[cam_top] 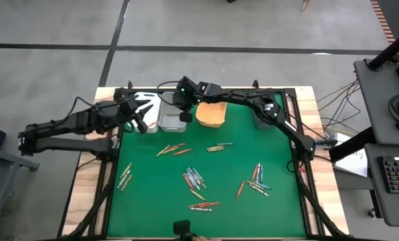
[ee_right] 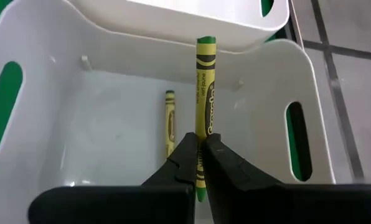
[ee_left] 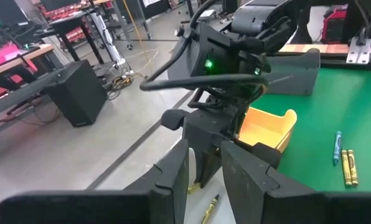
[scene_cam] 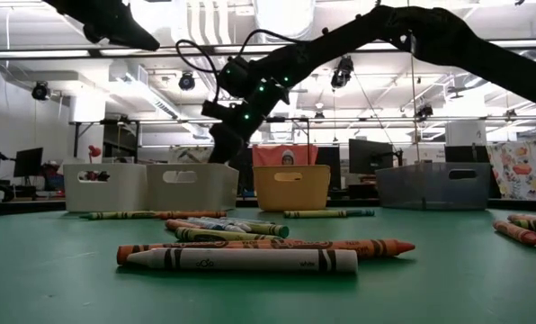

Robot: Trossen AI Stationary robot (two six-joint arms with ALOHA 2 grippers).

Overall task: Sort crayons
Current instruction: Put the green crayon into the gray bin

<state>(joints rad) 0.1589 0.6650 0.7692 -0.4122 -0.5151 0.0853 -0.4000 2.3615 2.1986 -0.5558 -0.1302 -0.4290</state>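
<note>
**Pincer grips a green crayon over the pale bin**

Right pincer [ee_right: 200, 163] is clenched on a green crayon [ee_right: 205, 87] — black-lettered wrapper, flat end outward — above a white bin [ee_right: 279, 93]. Inside lies a yellow crayon [ee_right: 169, 121]. Farther off, left pincer [cam_top: 143, 120] hovers, state unclear — loose crayons [cam_top: 194, 177] litter the green counter [cam_top: 226, 167].

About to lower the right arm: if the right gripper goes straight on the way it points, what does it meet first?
Probably the bare floor of the white bin. The right gripper, shut on a green crayon, points down into it; the yellow crayon lies just beside that line.
</note>
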